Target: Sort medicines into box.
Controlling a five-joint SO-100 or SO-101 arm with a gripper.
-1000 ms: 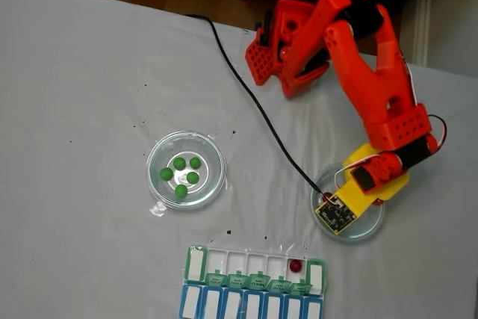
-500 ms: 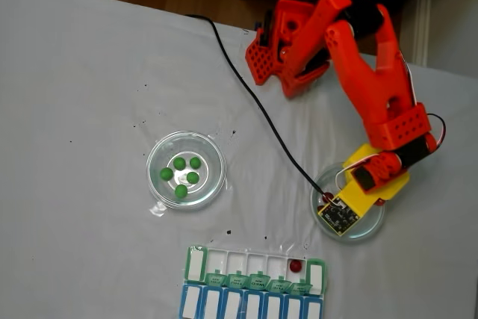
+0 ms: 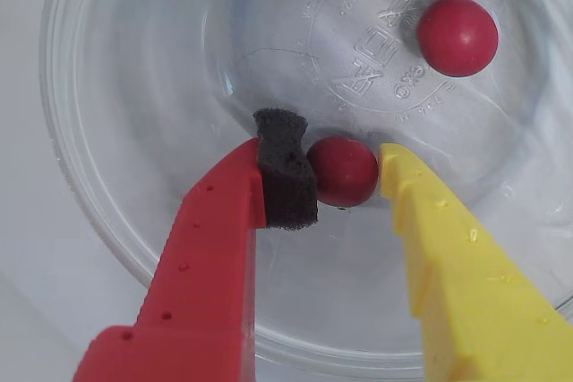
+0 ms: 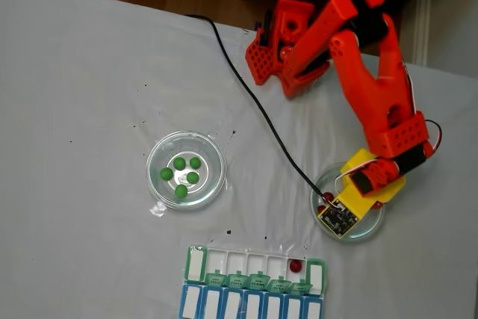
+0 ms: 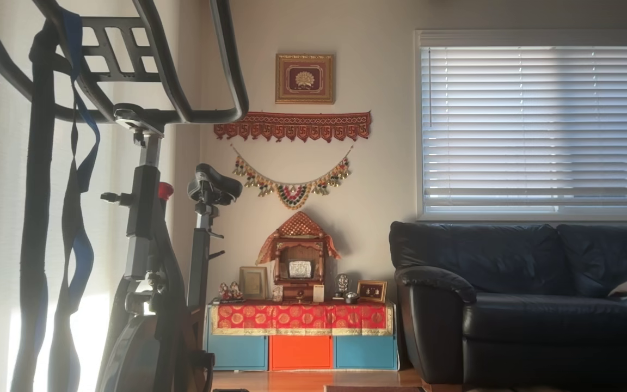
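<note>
A red ball (image 3: 342,171) is sitting in a clear dish (image 3: 107,221), between the tips of the pincer (image 3: 345,176). The foam pad (image 3: 285,172) on the red finger and the yellow finger (image 3: 448,257) are touching its sides, so the pincer is clamping it. More red balls (image 3: 457,35) are lying around the dish's middle. In the fixed view, five green balls (image 4: 181,173) are resting in another dish (image 4: 214,156) well apart, and the box (image 4: 196,263) is lying on the surface (image 4: 89,80), one red ball (image 4: 296,265) inside a compartment near its right end.
</note>
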